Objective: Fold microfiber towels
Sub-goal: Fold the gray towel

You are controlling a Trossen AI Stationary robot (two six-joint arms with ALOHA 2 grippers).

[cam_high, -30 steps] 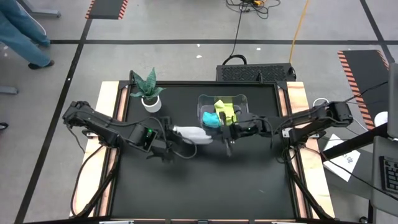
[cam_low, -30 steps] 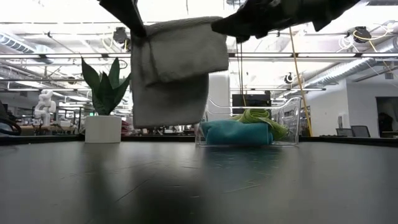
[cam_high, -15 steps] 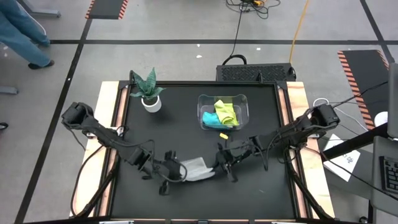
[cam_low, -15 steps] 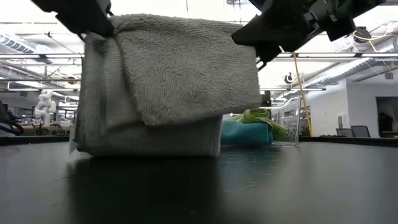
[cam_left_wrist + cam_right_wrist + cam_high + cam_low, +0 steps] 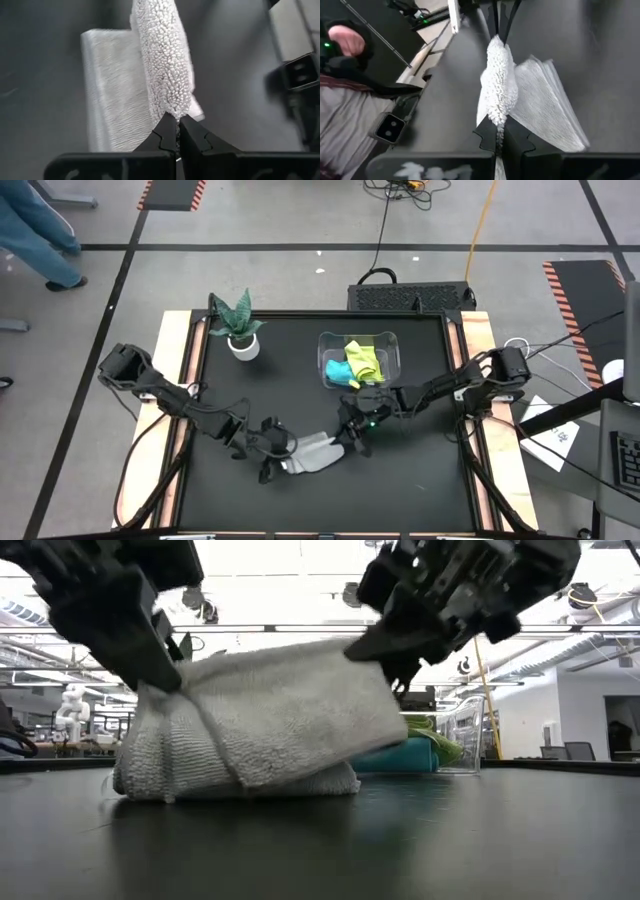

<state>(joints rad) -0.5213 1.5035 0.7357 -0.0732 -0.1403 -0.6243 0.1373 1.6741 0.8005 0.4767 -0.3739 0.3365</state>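
Near the table's front middle, your light grey towel (image 5: pixel 315 455) lies partly on the black tabletop (image 5: pixel 400 490), its lower layers resting flat while both grippers pinch an upper edge. The left gripper (image 5: pixel 283 456) is clamped on the towel's left edge, and the right gripper (image 5: pixel 349 436) is clamped on the opposite end; each wrist view shows the fingertips closed on a thick ridge of looped pile. Judge it as light, soft and floppy (it drapes and sags between the two grips), so it should hold no shape of its own. Take it by the corners or the hem, where the layers bunch enough for thin fingers to bite. The matte tabletop looks likely to grip the pile a little, which may help a fold stay put.

Behind, the clear plastic bin (image 5: pixel 391 340) holds the teal blue towel (image 5: pixel 339 370) and the yellow-green towel (image 5: pixel 363 357), and a potted plant (image 5: pixel 238 320) stands near the far-left corner. A person's legs (image 5: pixel 35 240) show on the floor beyond.
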